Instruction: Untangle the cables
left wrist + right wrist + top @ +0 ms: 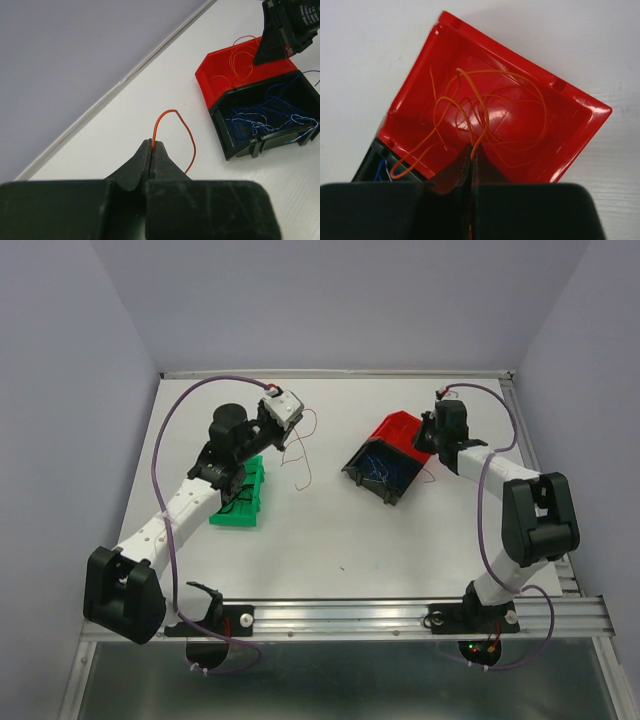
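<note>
Hidden: green plastic bin (240, 508) lying partly under the left arm, contents unclear | Form: hair-thin orange-red wire loops (483, 112) curling inside glossy red plastic bin (420, 65); blue wires (265, 117) tangling in black bin (220, 131) | Hands: left hand (152, 146) clenching single curved orange-red wire (170, 111) over white table (330, 530); right hand (471, 151) pinching one loop inside red bin.

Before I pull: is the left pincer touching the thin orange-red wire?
Touching. Left wrist view: the left pincer is shut on the thin orange-red wire, which rises from between its tips.
</note>
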`<state>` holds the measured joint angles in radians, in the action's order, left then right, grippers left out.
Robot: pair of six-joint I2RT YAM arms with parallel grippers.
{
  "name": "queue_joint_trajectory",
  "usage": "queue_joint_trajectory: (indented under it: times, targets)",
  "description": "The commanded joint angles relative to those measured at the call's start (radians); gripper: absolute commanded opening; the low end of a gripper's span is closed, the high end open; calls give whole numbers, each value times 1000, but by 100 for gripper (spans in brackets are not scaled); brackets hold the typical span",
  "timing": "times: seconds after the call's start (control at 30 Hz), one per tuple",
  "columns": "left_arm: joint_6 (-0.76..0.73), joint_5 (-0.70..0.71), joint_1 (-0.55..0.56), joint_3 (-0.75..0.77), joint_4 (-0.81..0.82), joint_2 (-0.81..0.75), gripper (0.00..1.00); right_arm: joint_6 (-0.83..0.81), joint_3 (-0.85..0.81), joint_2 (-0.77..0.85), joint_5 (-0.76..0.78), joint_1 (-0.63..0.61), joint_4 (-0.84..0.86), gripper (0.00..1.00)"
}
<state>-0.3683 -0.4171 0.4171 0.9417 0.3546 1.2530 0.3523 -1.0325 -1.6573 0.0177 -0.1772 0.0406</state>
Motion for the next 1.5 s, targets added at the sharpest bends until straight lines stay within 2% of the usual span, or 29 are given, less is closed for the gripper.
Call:
queue_joint_trajectory:
  times: [0.0,0.17,0.27,0.33,0.4,0.47,0.5,0.6,0.7,0.73,0.8,0.83,0.9,1.0,1.03,1.13,1.3,1.37,1.47]
  targets:
    - [-6,-5,0,3,46,-40,0,-27,-75,-68,2,-1,-93,1]
    - [-7,-3,0,5,40,-44,0,-44,-252,-219,16,-4,-232,2]
    - [-18,3,-1,0,40,-55,0,-44,-300,-269,22,-15,-249,7]
    - [-18,17,-1,-6,41,-58,0,-39,-314,-269,37,-19,-255,22]
    - [-18,27,-1,-9,41,-58,0,-32,-314,-234,59,-24,-255,33]
    - [-20,28,-1,-9,40,-55,0,-27,-313,-199,83,-27,-254,40]
    - [-20,24,-1,-7,38,-56,0,-26,-308,-181,90,-30,-255,46]
    - [-17,11,-1,-7,32,-58,0,-24,-298,-87,114,-42,-254,53]
    - [-17,-2,-1,-6,27,-58,0,-39,-259,10,102,-65,-252,67]
    - [-17,-11,-1,-3,23,-60,0,-45,-233,31,91,-80,-239,76]
    - [-17,-26,-1,5,8,-53,0,-67,-204,92,68,-99,-223,84]
    - [-17,-44,-1,14,-11,-50,0,-75,-192,114,62,-119,-203,92]
    - [-17,-77,-1,28,-29,-41,0,-101,-149,167,22,-151,-159,96]
    - [-11,-112,0,42,-60,-29,0,-148,-58,226,-160,-176,-50,99]
    - [-8,-129,2,49,-72,-26,0,-154,-35,255,-279,-189,49,100]
    - [-1,-147,5,62,-91,-26,0,-154,23,283,-444,-214,178,100]
    - [11,-164,5,63,-100,-38,0,-159,90,260,-577,-291,356,100]
    - [17,-175,8,65,-105,-40,0,-147,135,239,-675,-321,485,100]
    - [25,-190,9,71,-117,-40,0,-107,166,212,-717,-357,628,100]
